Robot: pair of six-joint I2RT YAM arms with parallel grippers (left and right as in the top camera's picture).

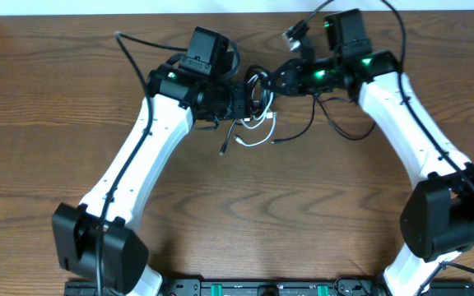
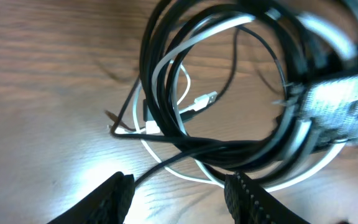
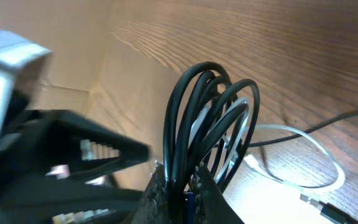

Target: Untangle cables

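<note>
Nearest, between the two black arm bases [image 1: 97,247], the brown wood-grain counter [image 1: 245,214] spreads open and wide. Further in, the coiled bundle of thin black and white cables [image 1: 258,89] hangs between the wrists: the right fingers [image 3: 157,200] are clamped on its black loops, the left fingers [image 2: 114,199] stand apart just beside it, gripping nothing. Loose white and black ends [image 1: 257,138] trail beneath. The counter's far edge [image 1: 72,17] runs just behind.
</note>
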